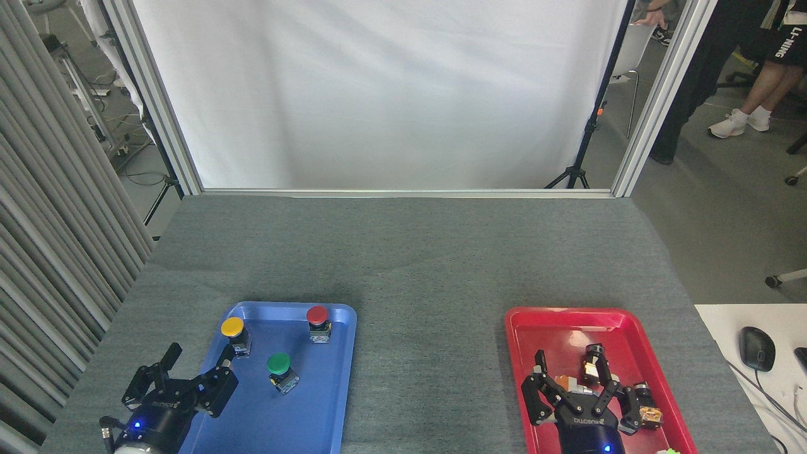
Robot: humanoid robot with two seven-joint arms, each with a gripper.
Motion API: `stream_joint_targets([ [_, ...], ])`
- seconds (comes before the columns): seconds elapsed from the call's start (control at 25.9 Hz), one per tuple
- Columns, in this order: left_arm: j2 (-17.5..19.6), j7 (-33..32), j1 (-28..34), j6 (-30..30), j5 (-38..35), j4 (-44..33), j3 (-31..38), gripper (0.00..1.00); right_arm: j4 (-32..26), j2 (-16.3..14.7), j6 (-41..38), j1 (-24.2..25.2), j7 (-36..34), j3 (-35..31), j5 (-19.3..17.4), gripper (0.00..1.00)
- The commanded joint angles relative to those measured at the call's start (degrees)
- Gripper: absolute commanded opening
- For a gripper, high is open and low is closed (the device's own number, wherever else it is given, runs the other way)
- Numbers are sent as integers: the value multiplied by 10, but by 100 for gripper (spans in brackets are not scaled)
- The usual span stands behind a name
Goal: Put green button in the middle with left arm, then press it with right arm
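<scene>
Head view. Centrally in the blue tray (340, 378) at near left stands the green button (279, 364), upright, with the yellow button (232, 327) and red button (317, 315) farther back. Left arm gripper (189, 372), fingers spread, hovers over the tray's left rim. Right arm gripper (577, 381), fingers spread, sits over the red tray (548, 321). Bare grey table (429, 353) lies between the trays.
</scene>
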Motion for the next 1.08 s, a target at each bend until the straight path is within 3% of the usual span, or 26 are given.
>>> stream_joint_targets([
  [0.0, -1, 1, 25, 10, 6, -26, 10, 100, 0, 1, 0, -4, -1, 0, 0, 100],
  [0.39, -4, 2, 50, 11, 4, -62, 30, 100, 0, -2, 0, -4, -1, -13, 0, 100],
  [0.58, -26, 0, 49, 11, -1, -62, 31, 100, 4, -6, 0, -3, 0, -29, 0, 100],
  [0.85, -21, 4, 46, 4, -7, -57, 30, 100, -3, -40, 0, -1, -1, -30, 0, 100],
  [1.04, -22, 9, 50, 4, -7, -56, 30, 99, -9, -42, 0, 0, -1, -31, 0, 100],
])
